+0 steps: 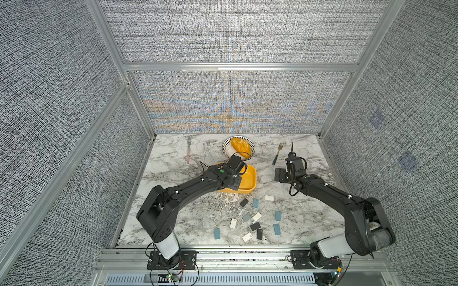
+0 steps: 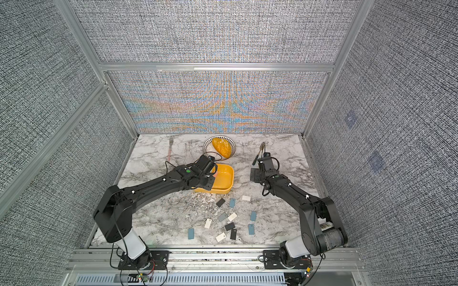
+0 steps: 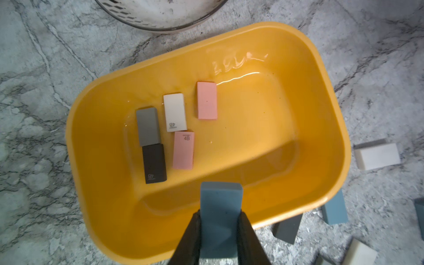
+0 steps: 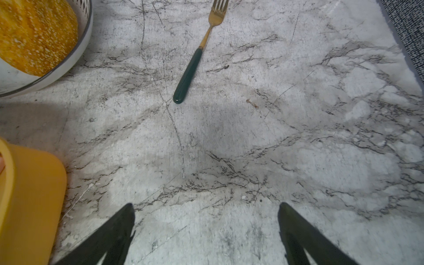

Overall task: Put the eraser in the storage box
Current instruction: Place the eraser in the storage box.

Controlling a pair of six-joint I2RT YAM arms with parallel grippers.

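Pinching matte blue eraser [image 3: 221,197]: left gripper [image 3: 219,214] | over glossy rounded yellow storage box [image 3: 305,96] | right gripper [image 4: 206,205] spread

Bright, even overhead light fills both top views, leaving only faint shadows on the marble surface [image 1: 173,161]. Rainbow moiré ripples across the woven back panel [image 1: 238,106], and the wide lens bows the aluminium frame [image 1: 109,37] toward the picture edges. In the left wrist view, white glare streaks the glossy floor of the storage box [image 3: 96,137] at upper centre, and a diagonal shadow darkens its lower right. The left hand [image 3: 219,214] and its blue eraser [image 3: 220,199] look soft at bottom centre. In the right wrist view, the right hand [image 4: 205,206] is clear, and a dim shadow pools at centre frame.
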